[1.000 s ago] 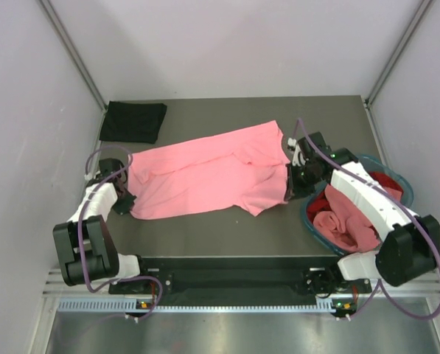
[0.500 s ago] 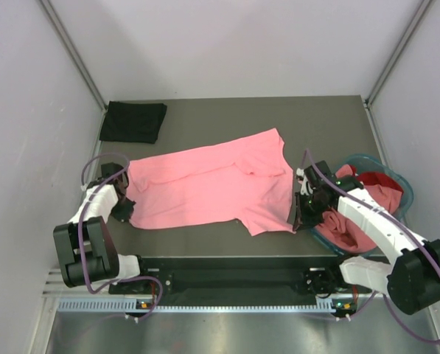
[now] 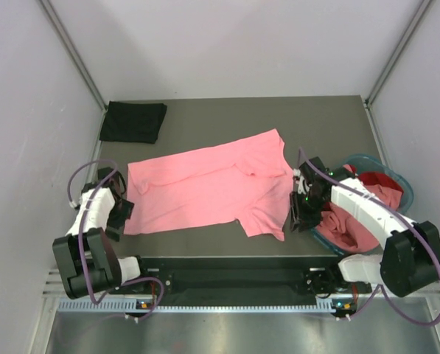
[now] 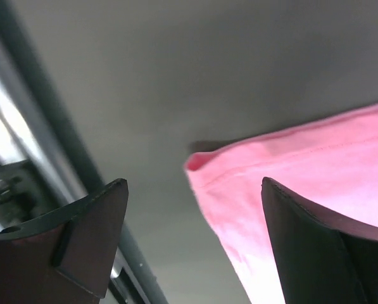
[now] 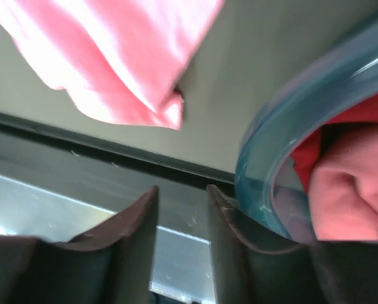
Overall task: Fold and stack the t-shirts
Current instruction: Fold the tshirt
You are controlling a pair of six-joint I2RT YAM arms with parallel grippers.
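**Pink tee spread flat, both grippers off the cloth**

Grey and matte, the table [image 3: 227, 118] takes up the middle of the overhead view. Across its middle lies the salmon pink t-shirt [image 3: 205, 188], spread out nearly flat and set at a slant, so that its far right corner sits farther from the arm bases than its left edge. One flap of it hangs toward the near edge on the right, and a few shallow creases run through the chest area.

At the right side of the table stands the round teal basket [image 5: 290, 120], just beside the shirt's right end but not touching it. Inside it a red tee [image 3: 385, 179] lies crumpled next to a pink bundle [image 5: 347, 196] (soft folds, no shape to make out).

In the far left corner, well apart from everything else, a black t-shirt [image 3: 134, 122] rests folded into a neat rectangle.

The left gripper [image 4: 195, 183] hovers over the shirt's near left corner with its fingers spread wide and nothing between them; the hem's stitched edge shows below it.

The right gripper [image 5: 182, 190] hangs between the shirt's near right flap and the basket rim. Its fingers stand close together with a narrow gap, and they grasp nothing.
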